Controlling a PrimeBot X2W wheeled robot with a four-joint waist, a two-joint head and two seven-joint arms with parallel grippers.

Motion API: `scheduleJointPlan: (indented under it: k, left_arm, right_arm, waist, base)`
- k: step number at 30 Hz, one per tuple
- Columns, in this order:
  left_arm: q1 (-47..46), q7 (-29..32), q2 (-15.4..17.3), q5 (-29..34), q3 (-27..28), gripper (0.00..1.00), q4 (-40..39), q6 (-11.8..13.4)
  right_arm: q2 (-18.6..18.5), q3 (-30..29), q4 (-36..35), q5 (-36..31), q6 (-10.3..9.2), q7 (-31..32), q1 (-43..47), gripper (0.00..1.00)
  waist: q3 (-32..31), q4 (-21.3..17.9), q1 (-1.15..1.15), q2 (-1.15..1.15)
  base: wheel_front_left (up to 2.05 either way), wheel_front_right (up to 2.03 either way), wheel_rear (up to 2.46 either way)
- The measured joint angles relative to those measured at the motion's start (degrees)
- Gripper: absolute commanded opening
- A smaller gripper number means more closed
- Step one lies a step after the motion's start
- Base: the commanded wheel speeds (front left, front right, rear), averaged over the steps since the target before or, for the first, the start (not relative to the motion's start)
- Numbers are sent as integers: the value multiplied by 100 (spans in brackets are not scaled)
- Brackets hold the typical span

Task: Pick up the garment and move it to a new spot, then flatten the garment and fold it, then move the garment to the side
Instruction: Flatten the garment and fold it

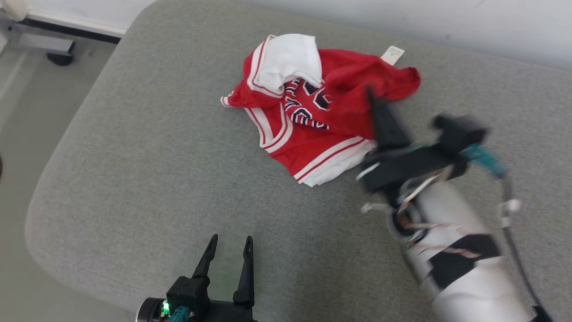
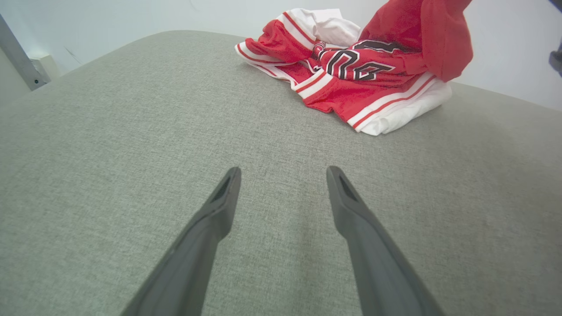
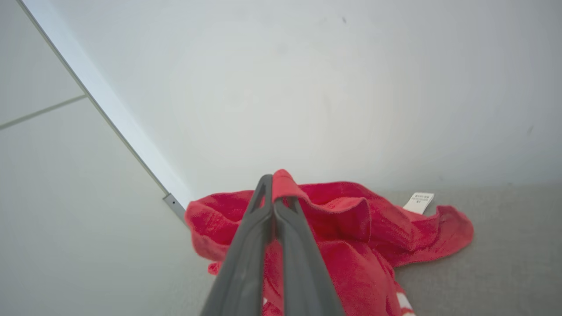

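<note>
grey upholstered surface (image 1: pixel 134 179) | white wall (image 1: pixel 402 18) behind | pale floor (image 1: pixel 18 134) left

You're looking at a grey upholstered fabric surface (image 1: pixel 134 179) with rounded corners. A crumpled red-and-white sports jersey (image 1: pixel 313 150) with dark lettering lies on it near the far edge, its small white tag (image 1: pixel 392 55) on the far side.

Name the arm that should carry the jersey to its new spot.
Right. The right gripper is shut on a raised red fold of the jersey. The left gripper hangs open over the bare cushion, well short of the cloth.
</note>
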Motion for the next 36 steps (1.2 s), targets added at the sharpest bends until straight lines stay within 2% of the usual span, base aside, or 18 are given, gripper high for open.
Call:
scheduleJointPlan:
  k: [4, 7, 12, 13, 14, 15, 19, 22, 27, 36]
  left_arm:
    - [0, 0, -1, -1, -46, 100, 44, -48]
    - [-1, 0, -3, -3, -111, 100, 82, -80]
    - [-49, 0, -4, -1, -176, 100, 111, -105]
    - [-66, 0, -5, 0, -177, 100, 112, -105]
    - [-66, 0, -5, 0, -177, 100, 112, -105]
    - [-69, 0, -5, 2, -178, 100, 118, -108]
    - [-60, 0, -3, 26, -144, 100, 154, -119]
    - [-46, 0, -7, 56, -91, 100, 178, -145]
    - [63, 0, -5, 114, 75, 100, 248, -168]
    - [207, 0, -4, 180, 542, 100, 325, -198]
  right_arm:
    - [-455, -942, -189, -109, -1, 0, -88, 0]
    - [-789, -1313, 79, -408, -1, 1, -84, 0]
    - [-1115, -1730, 820, -891, 0, 0, 34, 0]
    - [-1159, -1851, 1121, -966, -1, 2, 74, 23]
    - [-1159, -1851, 1121, -966, -1, 2, 74, 72]
    - [-1196, -1934, 1367, -1098, -1, 3, 131, 100]
    - [-1196, -2504, 1415, -1571, -1, 1, 240, 100]
    - [-1032, -2852, 925, -1879, 0, 1, 571, 100]
    - [-628, -3155, -343, -2148, 0, 0, 1273, 100]
    - [-310, -2147, -2142, -2318, 0, 0, 2663, 100]
  waist:
    - [-54, -186, 0, 0]
    - [-108, -308, 0, 0]
    - [-162, -429, 0, 0]
    - [-165, -438, 0, 0]
    - [-165, -438, 0, 0]
    - [-173, -445, 0, 0]
    - [-207, -508, 0, 0]
    - [-260, -595, -1, 0]
    - [-402, -801, -1, 0]
    - [-702, -1348, -1, 0]
  base:
    - [0, 0, 0]
    - [0, 0, 0]
    - [0, 0, 0]
    - [0, 0, 0]
    - [0, 0, 0]
    - [0, 0, 0]
    - [0, 0, 0]
    - [0, 0, 0]
    - [0, 0, 0]
    - [0, 0, 0]
